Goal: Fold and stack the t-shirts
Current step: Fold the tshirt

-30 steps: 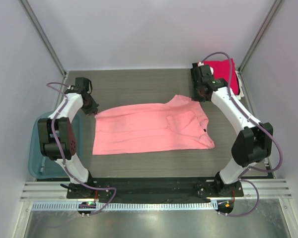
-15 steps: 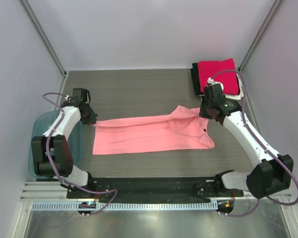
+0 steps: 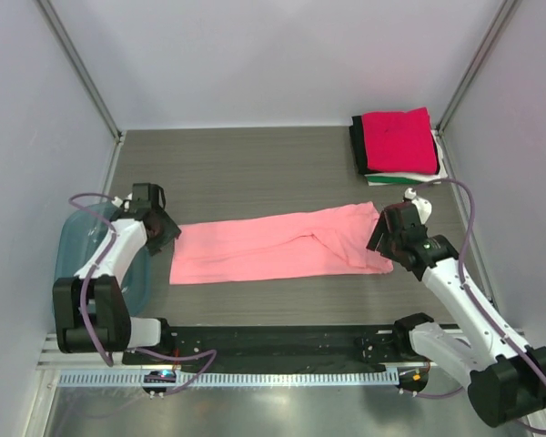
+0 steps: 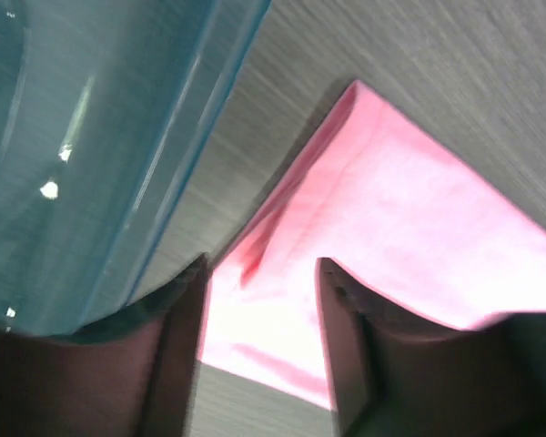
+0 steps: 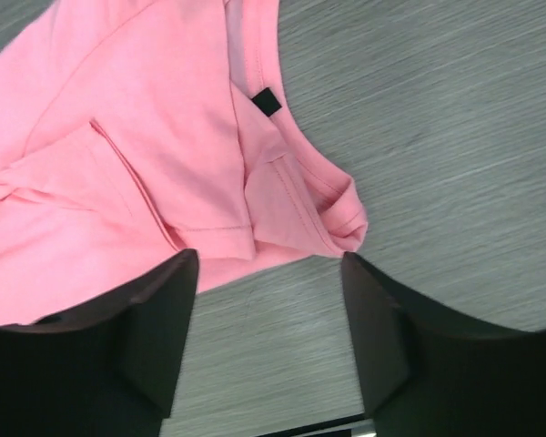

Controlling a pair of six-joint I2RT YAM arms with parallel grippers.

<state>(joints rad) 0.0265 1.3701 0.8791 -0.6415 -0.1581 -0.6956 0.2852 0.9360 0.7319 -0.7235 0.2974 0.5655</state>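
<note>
A salmon-pink t-shirt lies across the table as a long strip, doubled over lengthwise. At its left end my left gripper is open; the left wrist view shows the pink cloth lying under the gap between its fingers, ungripped. My right gripper hangs open over the collar end. In the right wrist view the shirt, with a small black neck tag, lies beyond the spread fingertips. A stack of folded t-shirts, magenta-red on top, sits at the back right.
A translucent blue bin stands on the table at its left edge, close beside the left arm; its wall fills the left of the left wrist view. The grey wood-grain table is walled on three sides.
Both grippers carried the shirt's far edge toward the near side, folding it lengthwise into a narrow strip. Both then opened and let go of the cloth.
</note>
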